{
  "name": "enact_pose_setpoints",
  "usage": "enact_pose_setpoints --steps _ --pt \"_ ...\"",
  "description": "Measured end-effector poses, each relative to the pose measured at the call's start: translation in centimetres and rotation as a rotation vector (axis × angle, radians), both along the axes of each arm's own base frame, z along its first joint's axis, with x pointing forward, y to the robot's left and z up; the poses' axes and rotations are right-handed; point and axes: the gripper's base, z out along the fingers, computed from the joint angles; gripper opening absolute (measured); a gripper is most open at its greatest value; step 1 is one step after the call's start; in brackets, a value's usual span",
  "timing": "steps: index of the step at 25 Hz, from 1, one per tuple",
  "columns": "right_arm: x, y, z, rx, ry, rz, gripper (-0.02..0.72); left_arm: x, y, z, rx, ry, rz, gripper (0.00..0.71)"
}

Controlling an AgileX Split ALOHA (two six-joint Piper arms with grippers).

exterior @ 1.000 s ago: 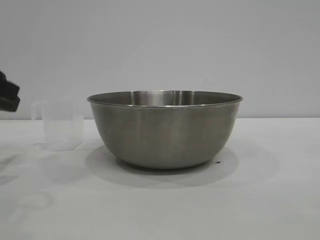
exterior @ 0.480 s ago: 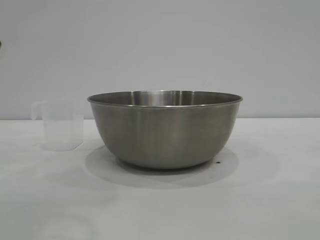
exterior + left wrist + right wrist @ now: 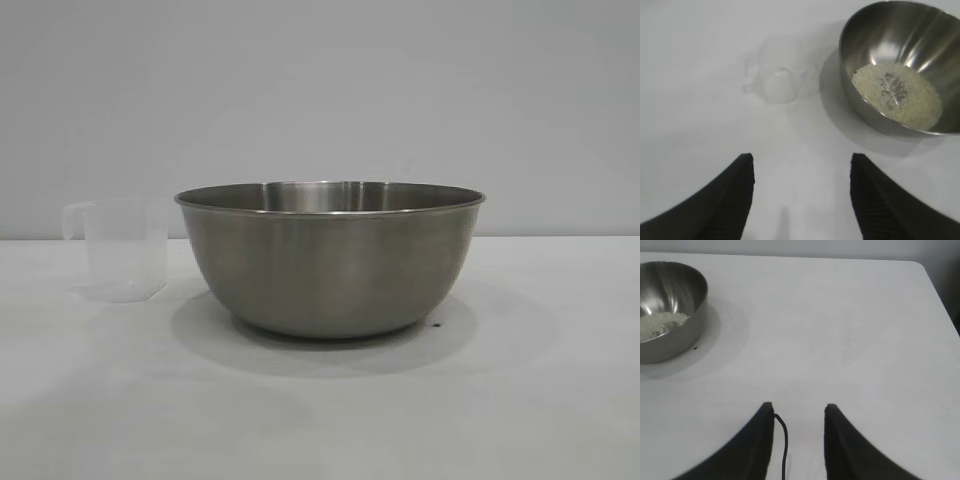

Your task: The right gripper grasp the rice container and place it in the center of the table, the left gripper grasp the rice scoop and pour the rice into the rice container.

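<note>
Bright, even light; soft shadow rings the rice container (image 3: 330, 260).

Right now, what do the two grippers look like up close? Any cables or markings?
Both are black claws with two tapering, pointed fingers. The left gripper has fingers with a fine ribbed texture on their faces and no cable in view. The right gripper looks smoother, and a thin black cable runs down between its fingers. No markings or labels show on either.

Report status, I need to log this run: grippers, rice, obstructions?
Left gripper open, empty. Right gripper open, empty. Rice in rice container; rice scoop upright beside it. Nothing in the way.
</note>
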Motion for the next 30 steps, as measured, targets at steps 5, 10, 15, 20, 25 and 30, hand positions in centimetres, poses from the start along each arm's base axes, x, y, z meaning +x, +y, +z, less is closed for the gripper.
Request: enact_pose_setpoints --steps 5,10,15,20,25,30 --pt "0.0 0.0 0.0 0.000 0.000 0.000 0.232 -4.7 1.6 1.1 -0.001 -0.169 0.001 0.369" --pt "0.0 0.0 0.0 0.000 0.000 0.000 0.232 -8.7 3.4 -0.3 0.048 -0.153 0.043 0.369" --pt "0.0 0.0 0.0 0.000 0.000 0.000 0.232 -10.6 4.4 -1.7 0.108 -0.079 0.072 0.369" --pt "0.0 0.0 0.0 0.000 0.000 0.000 0.232 -10.8 4.4 -2.1 0.120 -0.041 0.072 0.369" --pt "0.0 0.0 0.0 0.000 0.000 0.000 0.232 -9.8 4.3 -2.2 0.112 -0.117 0.080 0.369" --pt "0.0 0.0 0.0 0.000 0.000 0.000 0.232 -9.5 4.1 -2.5 0.116 -0.126 0.074 0.369"
